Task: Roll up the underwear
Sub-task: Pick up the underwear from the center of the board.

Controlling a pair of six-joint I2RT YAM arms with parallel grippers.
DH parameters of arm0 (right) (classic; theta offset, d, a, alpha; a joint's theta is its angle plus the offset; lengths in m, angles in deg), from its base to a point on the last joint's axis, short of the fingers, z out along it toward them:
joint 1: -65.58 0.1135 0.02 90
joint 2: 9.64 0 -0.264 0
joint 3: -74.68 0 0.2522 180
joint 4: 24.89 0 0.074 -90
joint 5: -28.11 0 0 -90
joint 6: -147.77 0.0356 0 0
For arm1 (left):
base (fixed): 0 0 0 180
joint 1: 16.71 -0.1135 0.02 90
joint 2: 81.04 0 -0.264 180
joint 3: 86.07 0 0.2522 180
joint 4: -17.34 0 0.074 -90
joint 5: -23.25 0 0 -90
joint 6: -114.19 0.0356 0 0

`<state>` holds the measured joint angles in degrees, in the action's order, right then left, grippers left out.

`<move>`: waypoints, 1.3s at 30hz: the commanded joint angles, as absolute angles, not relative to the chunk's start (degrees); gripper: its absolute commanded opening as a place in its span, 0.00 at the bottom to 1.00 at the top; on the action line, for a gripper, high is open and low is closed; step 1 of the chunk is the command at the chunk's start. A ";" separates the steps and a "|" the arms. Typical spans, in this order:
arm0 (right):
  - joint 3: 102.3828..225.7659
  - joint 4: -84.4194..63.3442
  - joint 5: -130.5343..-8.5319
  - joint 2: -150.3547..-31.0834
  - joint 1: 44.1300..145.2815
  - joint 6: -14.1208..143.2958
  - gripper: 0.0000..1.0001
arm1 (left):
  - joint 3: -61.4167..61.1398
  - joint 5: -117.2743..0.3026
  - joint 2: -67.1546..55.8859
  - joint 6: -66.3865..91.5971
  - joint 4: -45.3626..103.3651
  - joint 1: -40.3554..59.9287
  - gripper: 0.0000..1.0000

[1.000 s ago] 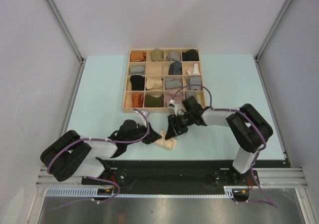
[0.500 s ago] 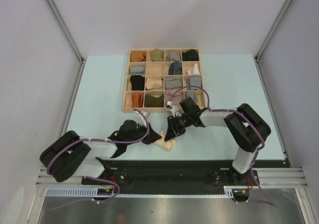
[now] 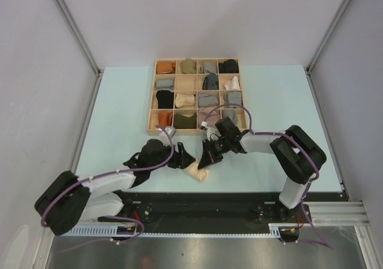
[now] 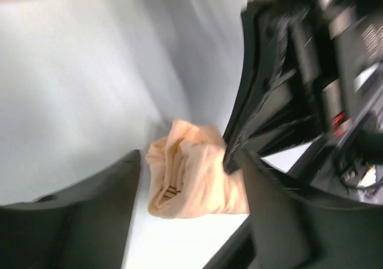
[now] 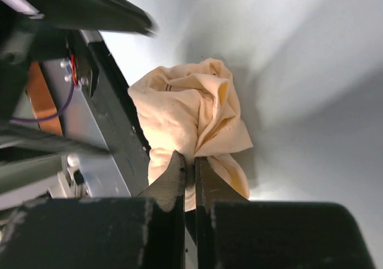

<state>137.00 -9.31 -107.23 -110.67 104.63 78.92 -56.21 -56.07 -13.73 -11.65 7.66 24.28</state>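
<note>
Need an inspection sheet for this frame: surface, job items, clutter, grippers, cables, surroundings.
Surface: pale blue tabletop, no spills seen.
Job's things: pale cream cloth garment, bunched near the front edge between the grippers.
Clutter: wooden compartment tray holding folded cloth bundles.
Grippers: left gripper open, straddling the garment; right gripper shut on a fold.
Cables: purple cables along both arms, no snag seen.
Surroundings: grey enclosure walls, metal frame rails, a black beam and a shiny metal surface in front of the table.

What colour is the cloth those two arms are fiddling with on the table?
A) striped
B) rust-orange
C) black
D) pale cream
D: the cloth lying on the table between the two arms is pale cream, and both wrist views show the same colour.
</note>
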 commanded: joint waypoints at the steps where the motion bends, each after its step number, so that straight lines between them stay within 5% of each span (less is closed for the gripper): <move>1: 136.08 -9.90 -100.57 -105.88 103.20 83.96 0.00 | -49.81 -62.61 -22.93 -10.36 19.91 21.53 0.80; 5: 133.54 -12.96 -95.91 -102.90 100.13 88.61 0.00 | -48.49 -63.14 -29.79 -10.35 25.12 17.66 0.87; 13: 120.63 -31.32 -88.71 -95.78 98.89 104.59 0.00 | -55.95 -58.23 -31.92 -17.90 12.87 16.25 0.84; 24: 114.46 -45.66 -75.70 -94.88 106.27 118.23 0.00 | -66.15 -54.26 -17.95 -28.71 -13.35 16.77 0.70; 39: 111.12 -63.25 -75.17 -105.26 109.43 129.67 0.00 | -70.20 -52.25 5.95 -37.94 -46.75 17.83 0.52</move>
